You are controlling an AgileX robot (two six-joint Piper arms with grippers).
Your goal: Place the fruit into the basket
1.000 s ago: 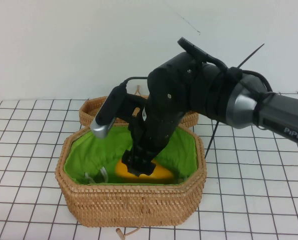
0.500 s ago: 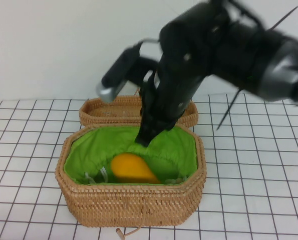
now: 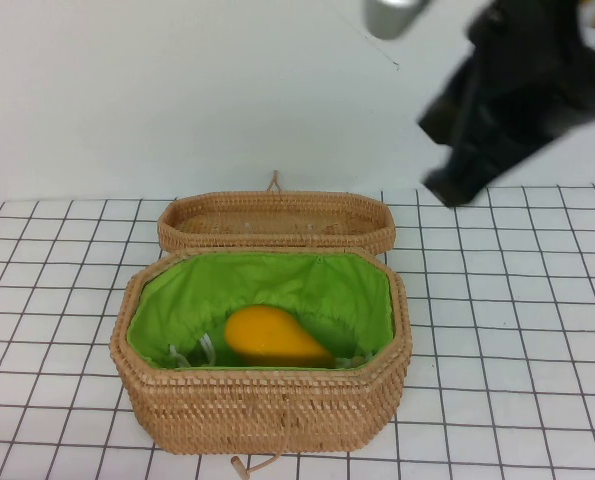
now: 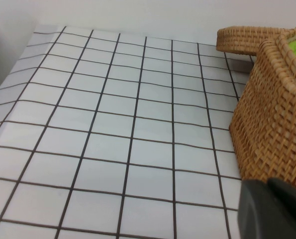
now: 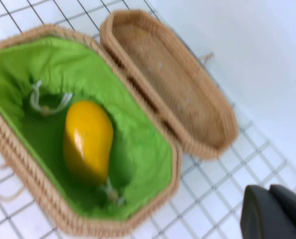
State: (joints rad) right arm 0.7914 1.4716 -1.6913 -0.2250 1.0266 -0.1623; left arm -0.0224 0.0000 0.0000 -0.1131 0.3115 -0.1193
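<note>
White table (image 3: 537, 330) with a black grid, seen from the raised camera and backed by a plain white wall (image 3: 157, 90).

Basket (image 3: 262, 405): a deep, eight-sided wicker container lined with bright green cloth, standing near the front edge of the table, its mouth open to the top. A cord loop (image 3: 249, 464) hangs from the front wall. In the left wrist view one woven corner of the basket (image 4: 272, 119) rises from the grid, and in the right wrist view the whole basket (image 5: 18, 144) is seen from above.

Lid (image 3: 275, 222): a shallow, unlined wicker tray lying just behind the basket, hollow side up, its long edge against the basket's rear rim. The right wrist view shows the lid (image 5: 172, 84) beside the basket.

Right arm (image 3: 517, 95): a dark, blurred mass high at the upper right, well above the table and apart from the basket. The right gripper (image 5: 274, 211) shows only as a dark edge in its own wrist view; whether its claw is wide or narrow cannot be told, and nothing is seen in it.

Left gripper (image 4: 272, 209): a dark part at the corner of the left wrist view, well above the table beside the basket's outer wall; the state of its claw cannot be told.

Fruit (image 3: 273, 338): a glossy yellow-orange, mango-shaped piece lying on the green lining inside the basket, toward the front wall, tapered end pointing right. The fruit (image 5: 88, 139) lies free of both grippers.

White drawstring ends (image 5: 48, 102) lie on the lining next to the fruit.
</note>
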